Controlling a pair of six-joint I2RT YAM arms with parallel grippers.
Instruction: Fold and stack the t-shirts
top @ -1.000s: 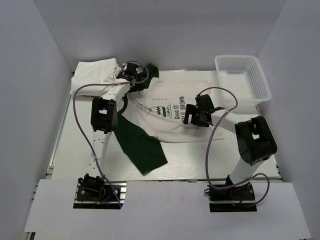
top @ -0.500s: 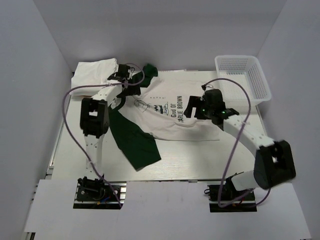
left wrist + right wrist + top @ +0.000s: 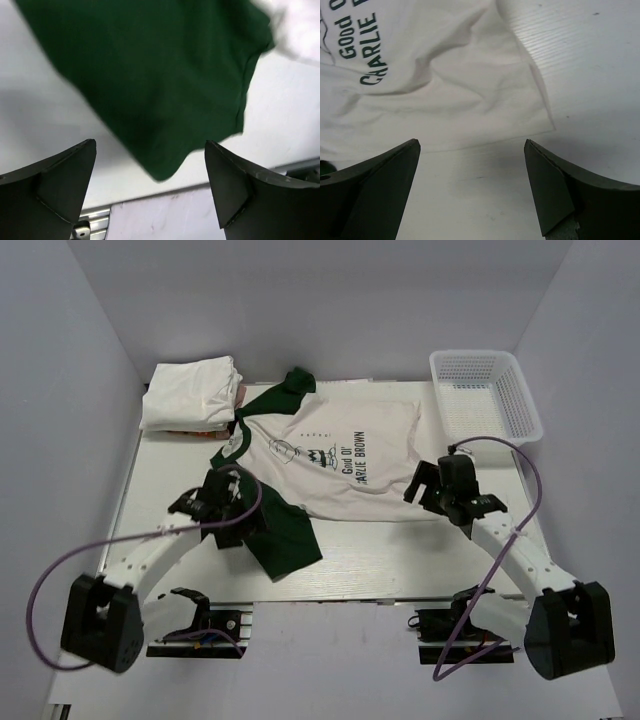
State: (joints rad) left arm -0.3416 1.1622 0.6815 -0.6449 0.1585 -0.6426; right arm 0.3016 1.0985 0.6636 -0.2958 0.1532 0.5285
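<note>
White walls (image 3: 330, 300), white table (image 3: 400, 560), and the tee (image 3: 345, 455) lies spread print-up across the middle, one green sleeve (image 3: 285, 535) flopped towards the near edge. Folded stack (image 3: 190, 395) sits far left, basket (image 3: 485, 390) far right. Both sets of jaws are wide apart, holding nothing: left gripper (image 3: 150, 144) hangs over that sleeve, right gripper (image 3: 471, 142) by the hem (image 3: 535, 125). I reckon I'm at the start of the fold, so next is a pinch on sleeve and hem. Can't count the shirts in the stack; something orange peeks out under it. Left wrist view's blurry.
</note>
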